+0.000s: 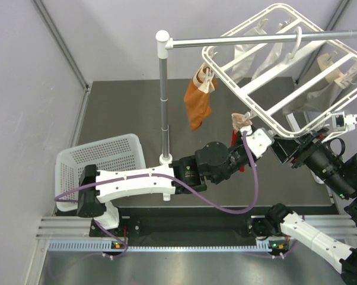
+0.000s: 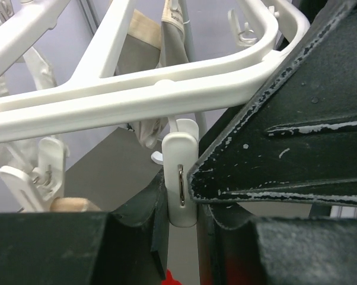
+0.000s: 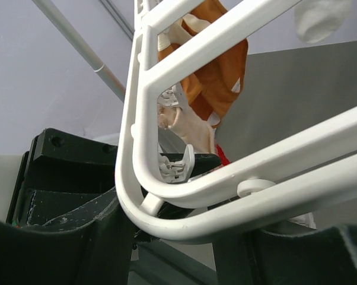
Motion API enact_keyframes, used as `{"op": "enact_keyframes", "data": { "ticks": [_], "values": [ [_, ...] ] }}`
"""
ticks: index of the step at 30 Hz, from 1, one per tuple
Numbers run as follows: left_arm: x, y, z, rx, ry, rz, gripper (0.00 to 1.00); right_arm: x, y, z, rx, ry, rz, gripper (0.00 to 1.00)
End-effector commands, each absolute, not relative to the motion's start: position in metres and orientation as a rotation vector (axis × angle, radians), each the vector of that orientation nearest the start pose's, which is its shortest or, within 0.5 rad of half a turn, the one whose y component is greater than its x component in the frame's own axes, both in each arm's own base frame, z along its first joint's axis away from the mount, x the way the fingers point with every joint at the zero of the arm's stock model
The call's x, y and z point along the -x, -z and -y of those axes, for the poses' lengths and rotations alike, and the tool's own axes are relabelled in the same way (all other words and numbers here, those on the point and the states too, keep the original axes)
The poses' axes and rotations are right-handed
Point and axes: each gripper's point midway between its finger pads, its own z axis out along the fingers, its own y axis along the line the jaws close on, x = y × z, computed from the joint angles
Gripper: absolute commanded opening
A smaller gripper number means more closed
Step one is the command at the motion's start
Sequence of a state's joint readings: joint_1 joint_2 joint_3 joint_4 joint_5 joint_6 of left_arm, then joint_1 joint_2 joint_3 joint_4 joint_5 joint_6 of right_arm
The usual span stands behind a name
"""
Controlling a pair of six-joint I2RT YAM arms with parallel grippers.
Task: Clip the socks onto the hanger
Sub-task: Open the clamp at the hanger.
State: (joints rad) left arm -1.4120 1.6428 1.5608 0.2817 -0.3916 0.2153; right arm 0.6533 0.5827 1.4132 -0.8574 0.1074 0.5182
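Note:
The white hanger (image 1: 258,110) hangs tilted from the rail, and an orange sock (image 1: 199,102) is clipped at its left corner. Pale socks (image 1: 338,74) hang at the back. My left gripper (image 1: 245,132) is under the hanger's near corner, next to a red sock with a beige cuff (image 1: 242,120). In the left wrist view its jaws are shut on a white clip peg (image 2: 181,178), and a scrap of red fabric (image 2: 166,276) shows below. My right gripper (image 1: 287,149) reaches up at the same corner. The hanger rim (image 3: 166,222) crosses between its fingers; whether they grip it is unclear.
A white perforated basket (image 1: 107,157) stands at the left near my left arm's base. The grey stand's pole (image 1: 163,101) rises mid-table, and its rail (image 1: 244,40) runs to the right. Grey walls close in the left and back.

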Motion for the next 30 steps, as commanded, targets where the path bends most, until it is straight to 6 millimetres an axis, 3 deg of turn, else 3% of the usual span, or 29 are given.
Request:
{"op": "enact_keyframes", "data": {
  "ticks": [1, 5, 8, 13, 14, 16, 17, 19, 20, 22, 23, 25, 26, 28, 30],
  "values": [
    [-0.156, -0.436, 0.499, -0.738, 0.761, -1.193, 0.00, -0.140, -0.447, -0.115, 0.051, -0.850, -1.616, 0.48],
    [-0.152, -0.436, 0.501, -0.734, 0.800, -1.197, 0.00, -0.142, -0.445, -0.121, 0.060, -0.864, -1.621, 0.46],
    [-0.150, -0.435, 0.503, -0.738, 0.811, -1.201, 0.00, -0.144, -0.448, -0.120, 0.050, -0.865, -1.609, 0.38],
    [-0.147, -0.432, 0.502, -0.747, 0.815, -1.207, 0.00, -0.144, -0.446, -0.119, 0.051, -0.856, -1.614, 0.07],
    [-0.147, -0.434, 0.499, -0.740, 0.823, -1.208, 0.04, -0.144, -0.445, -0.119, 0.049, -0.852, -1.615, 0.03],
    [-0.147, -0.430, 0.495, -0.722, 0.832, -1.228, 0.29, -0.146, -0.442, -0.117, 0.046, -0.835, -1.625, 0.00],
    [-0.149, -0.436, 0.486, -0.692, 0.833, -1.234, 0.56, -0.146, -0.441, -0.117, 0.046, -0.832, -1.626, 0.00],
    [-0.157, -0.424, 0.473, -0.642, 0.797, -1.299, 0.70, -0.147, -0.438, -0.116, 0.045, -0.819, -1.632, 0.00],
    [-0.157, -0.432, 0.458, -0.611, 0.798, -1.305, 0.77, -0.147, -0.437, -0.115, 0.045, -0.814, -1.633, 0.00],
    [-0.162, -0.411, 0.440, -0.591, 0.755, -1.376, 0.79, -0.148, -0.436, -0.112, 0.040, -0.798, -1.628, 0.00],
    [-0.162, -0.421, 0.419, -0.559, 0.758, -1.373, 0.79, -0.148, -0.435, -0.111, 0.041, -0.792, -1.628, 0.00],
    [-0.165, -0.394, 0.398, -0.530, 0.732, -1.467, 0.79, -0.149, -0.434, -0.110, 0.041, -0.780, -1.627, 0.00],
    [-0.165, -0.402, 0.377, -0.491, 0.746, -1.474, 0.79, -0.149, -0.435, -0.109, 0.041, -0.774, -1.624, 0.00],
    [-0.165, -0.378, 0.358, -0.452, 0.732, -1.548, 0.78, -0.150, -0.433, -0.108, 0.044, -0.765, -1.626, 0.00],
    [-0.164, -0.349, 0.324, -0.448, 0.656, -1.640, 0.78, -0.150, -0.432, -0.108, 0.046, -0.759, -1.632, 0.00]
  ]
}}
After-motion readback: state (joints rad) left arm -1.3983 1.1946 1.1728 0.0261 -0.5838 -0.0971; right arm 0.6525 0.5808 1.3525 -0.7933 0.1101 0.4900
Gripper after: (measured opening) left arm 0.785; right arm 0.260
